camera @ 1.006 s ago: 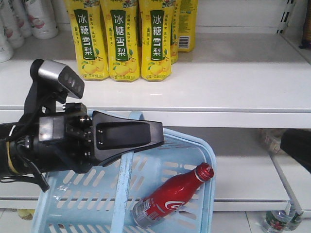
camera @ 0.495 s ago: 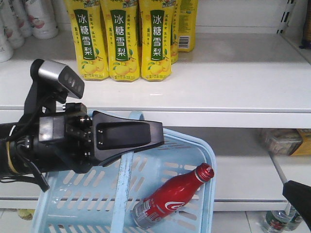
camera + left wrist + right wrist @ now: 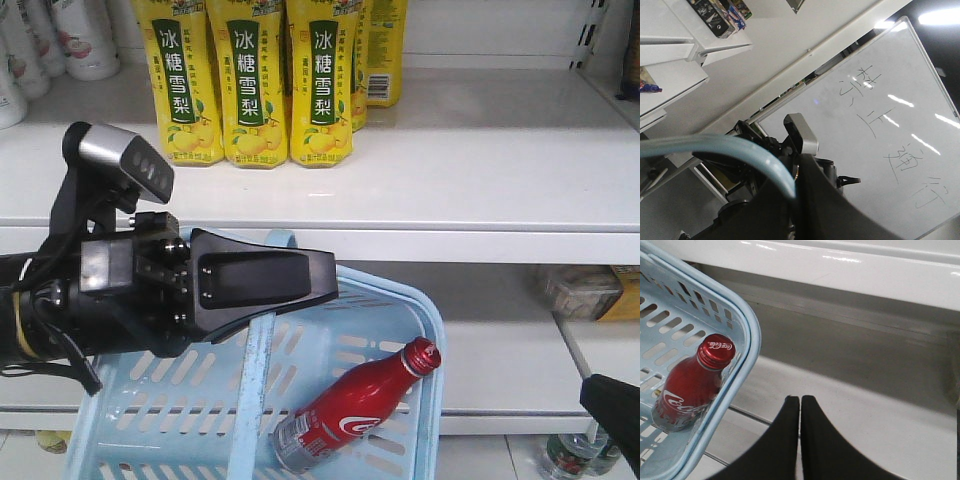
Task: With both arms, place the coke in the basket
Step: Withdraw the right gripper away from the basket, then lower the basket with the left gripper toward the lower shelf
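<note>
The coke (image 3: 350,410) lies tilted inside the pale blue basket (image 3: 432,322), cap up and to the right. In the right wrist view the coke (image 3: 692,385) rests against the basket's corner rim (image 3: 751,330). My left gripper (image 3: 322,282) is shut on the basket's flat blue handle (image 3: 252,385), holding the basket in front of the shelves. In the left wrist view that handle (image 3: 730,147) curves into the left gripper (image 3: 796,192). My right gripper (image 3: 800,399) is shut on nothing, to the right of the basket. Only its dark tip (image 3: 612,405) shows at the front view's lower right edge.
Tall yellow-labelled pear drink bottles (image 3: 250,80) stand on the white upper shelf (image 3: 480,190), with white bottles (image 3: 70,35) at the far left. Packaged goods (image 3: 585,290) sit on the lower shelf at right. Bottles (image 3: 575,455) stand near the floor below.
The right gripper has dropped from the mid right edge to the lower right corner of the front view. Basket, coke and left gripper have held still.
</note>
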{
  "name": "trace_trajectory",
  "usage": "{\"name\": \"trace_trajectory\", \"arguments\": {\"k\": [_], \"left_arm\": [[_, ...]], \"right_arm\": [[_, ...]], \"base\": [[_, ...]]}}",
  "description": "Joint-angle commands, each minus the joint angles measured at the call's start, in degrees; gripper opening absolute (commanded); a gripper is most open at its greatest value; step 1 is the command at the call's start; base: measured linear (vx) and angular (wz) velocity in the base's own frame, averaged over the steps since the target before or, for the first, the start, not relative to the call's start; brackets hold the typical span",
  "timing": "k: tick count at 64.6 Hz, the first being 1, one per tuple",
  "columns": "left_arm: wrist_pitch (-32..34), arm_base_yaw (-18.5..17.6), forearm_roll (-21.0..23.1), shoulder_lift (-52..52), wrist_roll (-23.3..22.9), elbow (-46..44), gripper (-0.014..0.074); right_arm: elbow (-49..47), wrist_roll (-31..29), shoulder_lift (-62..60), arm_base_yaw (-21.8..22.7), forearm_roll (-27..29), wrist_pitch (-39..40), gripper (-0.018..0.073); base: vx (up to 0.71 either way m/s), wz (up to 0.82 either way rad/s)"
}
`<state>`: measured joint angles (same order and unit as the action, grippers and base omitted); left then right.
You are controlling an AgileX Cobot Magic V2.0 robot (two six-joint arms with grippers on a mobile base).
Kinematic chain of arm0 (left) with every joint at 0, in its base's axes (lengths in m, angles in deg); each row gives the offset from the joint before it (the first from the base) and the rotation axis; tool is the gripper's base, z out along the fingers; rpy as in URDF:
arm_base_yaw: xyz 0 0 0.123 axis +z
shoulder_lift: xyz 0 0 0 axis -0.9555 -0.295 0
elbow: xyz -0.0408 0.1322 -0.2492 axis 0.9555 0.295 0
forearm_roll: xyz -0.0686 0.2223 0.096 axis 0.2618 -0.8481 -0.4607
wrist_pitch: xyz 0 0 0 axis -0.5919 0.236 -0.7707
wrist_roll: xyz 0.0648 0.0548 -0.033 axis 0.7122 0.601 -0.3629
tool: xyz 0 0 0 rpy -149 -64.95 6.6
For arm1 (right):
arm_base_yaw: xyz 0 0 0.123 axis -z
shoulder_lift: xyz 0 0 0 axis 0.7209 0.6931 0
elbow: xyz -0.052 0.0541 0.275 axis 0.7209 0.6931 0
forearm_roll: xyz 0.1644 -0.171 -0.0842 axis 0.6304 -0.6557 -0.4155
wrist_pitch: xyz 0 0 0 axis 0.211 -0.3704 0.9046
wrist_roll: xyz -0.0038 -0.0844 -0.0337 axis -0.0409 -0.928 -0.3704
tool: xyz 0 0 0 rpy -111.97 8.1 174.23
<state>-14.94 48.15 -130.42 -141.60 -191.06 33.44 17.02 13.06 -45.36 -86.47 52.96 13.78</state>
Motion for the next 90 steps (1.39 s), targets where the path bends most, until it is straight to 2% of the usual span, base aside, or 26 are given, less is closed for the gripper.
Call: {"name": "trace_trajectory", "arguments": {"k": [1, 53, 65, 81, 90], "left_arm": [[12.58, -0.41, 7.30, 1.92, 0.86, -2.01, -0.0006], [12.03, -0.41, 7.48, 1.85, 0.86, -2.01, -0.0006], [7.57, -0.41, 6.92, 1.91, 0.93, -2.01, -0.0006], [2.32, -0.41, 6.42, 1.91, 4.65, -2.01, -0.0006], [0.14, -0.41, 6.47, 1.91, 11.92, -2.01, -0.0006]], "right_arm": [[-1.65, -0.13, 0.26, 0.26, -1.87, 3.80, -0.0002], [-1.65, -0.13, 0.26, 0.26, -1.87, 3.60, -0.0002], [-1.65, -0.13, 0.26, 0.26, -1.87, 3.60, -0.0002], [-1.65, -0.13, 0.26, 0.26, -1.87, 3.60, -0.0002], [-1.65, -0.13, 0.26, 0.26, -1.87, 3.60, -0.0002]], "base": [[0.00, 0.00], [0.00, 0.00], [0.00, 0.00], [0.00, 0.00], [0.00, 0.00]]}}
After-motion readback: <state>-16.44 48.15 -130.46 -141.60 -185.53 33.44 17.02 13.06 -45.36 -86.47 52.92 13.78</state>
